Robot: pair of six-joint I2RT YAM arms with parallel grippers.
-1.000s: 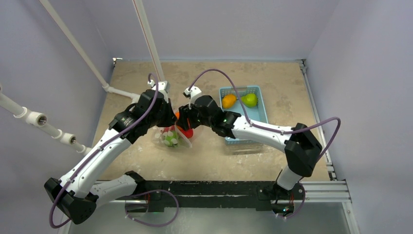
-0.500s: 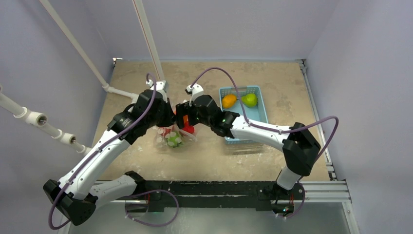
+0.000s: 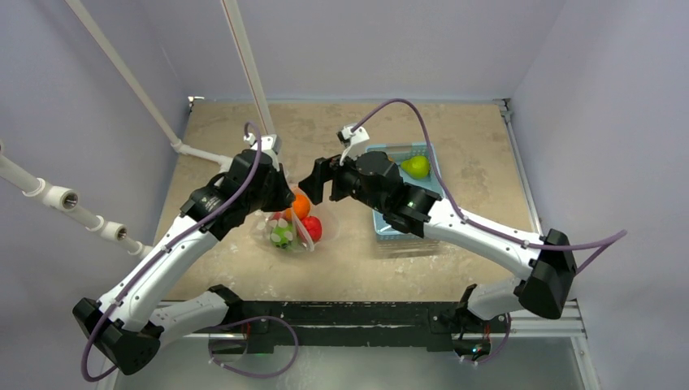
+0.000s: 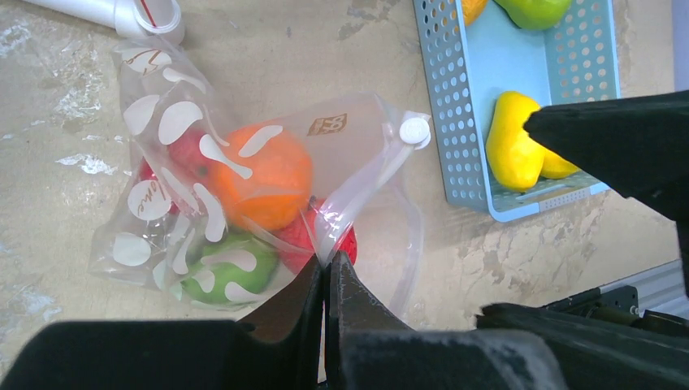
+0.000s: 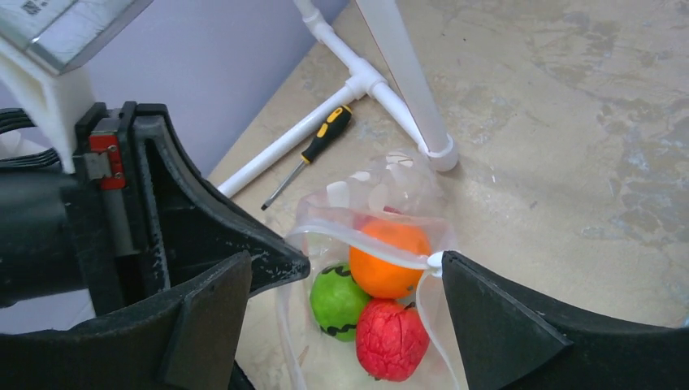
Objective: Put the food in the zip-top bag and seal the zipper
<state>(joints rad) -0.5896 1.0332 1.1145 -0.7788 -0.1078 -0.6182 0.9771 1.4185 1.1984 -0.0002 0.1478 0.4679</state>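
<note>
The clear zip-top bag (image 3: 286,234) with white dots lies on the table, mouth open. It holds an orange fruit (image 5: 390,258), a green one (image 5: 337,301) and a red one (image 5: 392,340); these also show in the left wrist view, the orange one (image 4: 264,175) on top. My left gripper (image 4: 329,264) is shut on the bag's mouth edge and holds it up. The whitish zipper (image 5: 366,244) runs along the mouth to a white slider (image 4: 414,130). My right gripper (image 5: 349,317) is open and empty, above the bag's mouth; in the top view it (image 3: 318,185) is right of my left gripper (image 3: 283,199).
The light-blue basket (image 4: 455,122) stands right of the bag with a yellow fruit (image 4: 512,150), a green pear (image 3: 416,166) and an orange one (image 4: 471,6). A screwdriver (image 5: 313,154) and white pipes (image 5: 382,81) lie behind the bag.
My right gripper has drawn back up and to the right from the bag's mouth and stands open. The orange fruit now shows in the bag. My left gripper still holds the edge.
</note>
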